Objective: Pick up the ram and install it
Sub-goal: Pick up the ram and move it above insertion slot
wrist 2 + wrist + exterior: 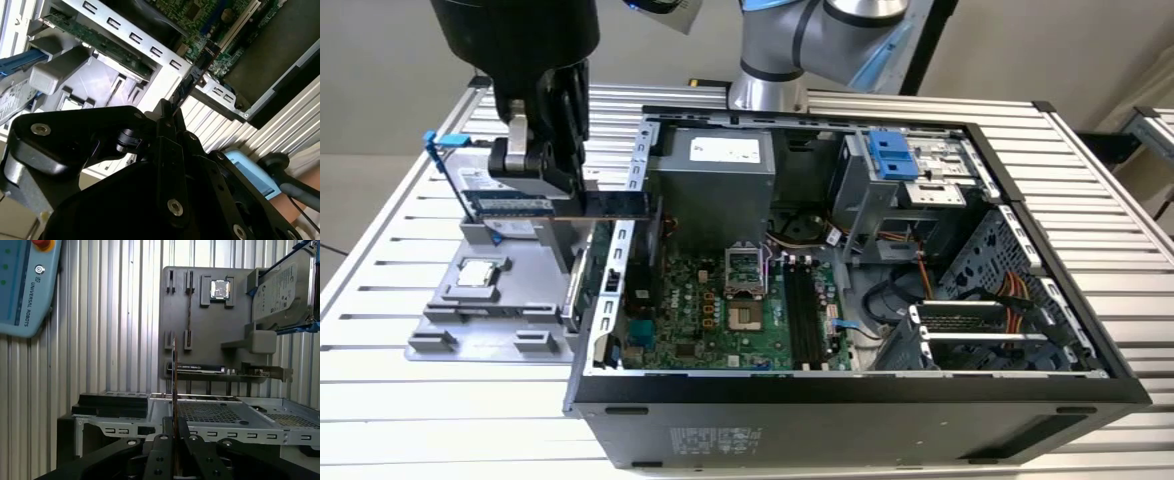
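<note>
My gripper (pixel 547 188) is shut on the ram (pixel 607 207), a long flat blue-green board with a gold contact edge. It hangs level in the air over the gap between the grey parts holder (pixel 434 335) and the open computer case (pixel 1067 330), at the exterior view's left. In both wrist views the ram (pixel 174 385) (pixel 196 70) appears edge-on as a thin strip rising from between the black fingers (pixel 162 447) (pixel 170 132). The dark memory slots (pixel 803 310) lie on the motherboard inside the case, well to the exterior view's right of the ram.
On the holder sit a small square silver CPU (pixel 480 272) (pixel 220 290) and an upright hard drive in a blue frame (pixel 280 290). A blue teach pendant (pixel 25 290) lies on the slatted metal table (pixel 400 230). The arm's base (pixel 767 85) stands behind the case.
</note>
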`<control>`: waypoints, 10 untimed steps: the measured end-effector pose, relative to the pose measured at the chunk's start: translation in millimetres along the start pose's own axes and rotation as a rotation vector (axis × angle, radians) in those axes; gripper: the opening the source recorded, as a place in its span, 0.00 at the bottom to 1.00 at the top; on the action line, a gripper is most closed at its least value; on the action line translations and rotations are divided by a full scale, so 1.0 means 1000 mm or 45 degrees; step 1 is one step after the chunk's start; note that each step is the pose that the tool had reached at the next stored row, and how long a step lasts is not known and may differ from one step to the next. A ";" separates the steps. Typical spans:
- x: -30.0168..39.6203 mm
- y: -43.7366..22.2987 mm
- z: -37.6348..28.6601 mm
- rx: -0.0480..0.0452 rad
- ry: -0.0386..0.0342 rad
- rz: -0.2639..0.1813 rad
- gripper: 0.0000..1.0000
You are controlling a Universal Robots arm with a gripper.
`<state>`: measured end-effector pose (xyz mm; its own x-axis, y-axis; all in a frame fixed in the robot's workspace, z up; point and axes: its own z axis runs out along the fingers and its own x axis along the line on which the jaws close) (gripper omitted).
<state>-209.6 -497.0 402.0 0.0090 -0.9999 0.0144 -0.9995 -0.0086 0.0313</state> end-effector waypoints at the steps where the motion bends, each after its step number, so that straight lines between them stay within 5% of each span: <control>1: 0.0000 -0.0007 -0.0001 0.000 0.0002 0.000 0.00; 10: 0.0000 -0.0060 -0.0003 0.000 0.0003 0.000 0.00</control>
<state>-203.6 -497.0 402.2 0.0090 -0.9999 0.0146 -0.9995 -0.0086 0.0314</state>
